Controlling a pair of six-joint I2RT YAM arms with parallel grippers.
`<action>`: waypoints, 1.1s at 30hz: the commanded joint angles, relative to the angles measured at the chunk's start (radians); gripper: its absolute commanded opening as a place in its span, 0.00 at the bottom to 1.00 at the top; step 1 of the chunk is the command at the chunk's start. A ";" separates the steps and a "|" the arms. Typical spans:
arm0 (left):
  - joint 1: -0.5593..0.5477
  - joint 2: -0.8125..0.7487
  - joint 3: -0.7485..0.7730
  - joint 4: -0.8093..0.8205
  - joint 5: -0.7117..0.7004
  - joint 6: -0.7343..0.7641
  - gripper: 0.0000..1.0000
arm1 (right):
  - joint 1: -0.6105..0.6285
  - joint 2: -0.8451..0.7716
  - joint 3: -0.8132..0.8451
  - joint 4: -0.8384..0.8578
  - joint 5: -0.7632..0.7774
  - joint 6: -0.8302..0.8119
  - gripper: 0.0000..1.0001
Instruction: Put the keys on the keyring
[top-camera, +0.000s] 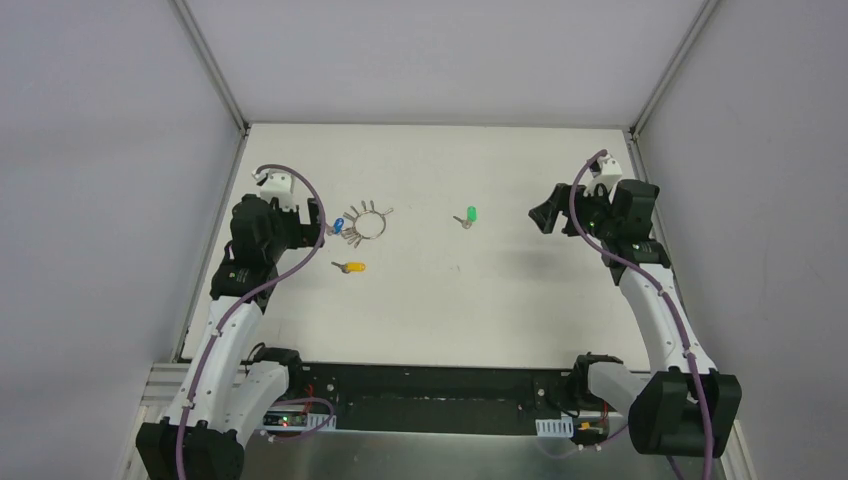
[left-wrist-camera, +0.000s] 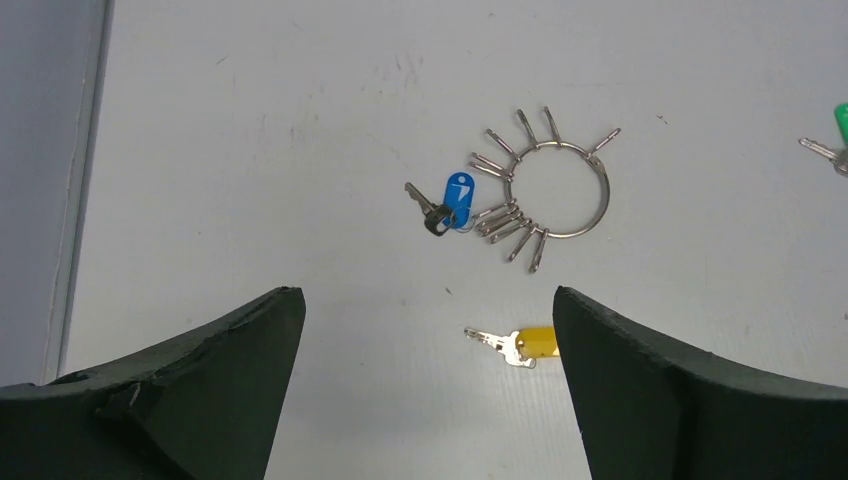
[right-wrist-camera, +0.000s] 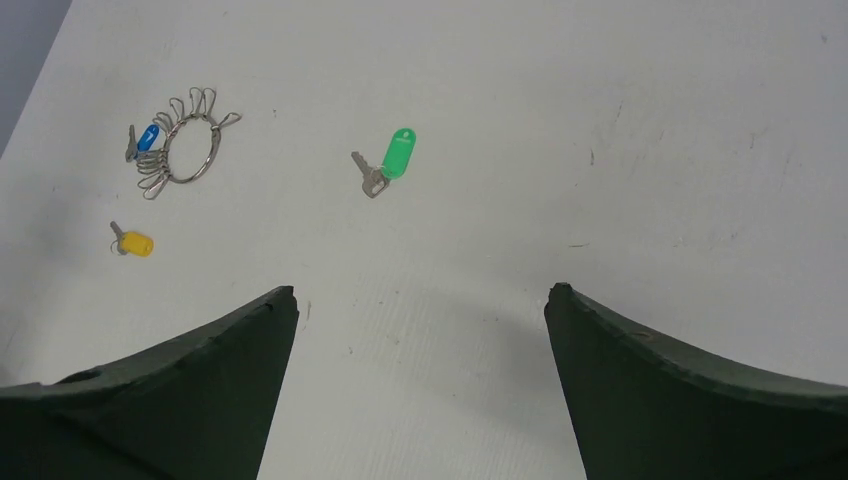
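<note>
My left pincer (left-wrist-camera: 425, 300) stands apart and empty, just left of the keyring (left-wrist-camera: 604, 192). The yellow key (top-camera: 352, 267) lies loose on the surface (top-camera: 450, 320), nearer; the green key (top-camera: 470, 215) further right. My right pincer (right-wrist-camera: 420, 295) is apart too. Neither key is threaded yet.

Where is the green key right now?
In the top view, the green key lies flat on the white table, right of the keyring and left of the right claw, touching neither.
</note>
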 joint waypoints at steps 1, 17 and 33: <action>0.005 -0.009 -0.016 0.049 -0.002 -0.021 0.99 | -0.018 -0.021 -0.002 0.008 -0.071 -0.022 0.98; -0.001 0.140 0.181 -0.232 0.098 0.155 1.00 | -0.044 0.006 -0.004 0.003 -0.061 -0.042 0.98; -0.253 0.838 0.648 -0.468 0.066 0.215 0.80 | -0.044 0.140 0.006 -0.054 -0.133 -0.127 0.98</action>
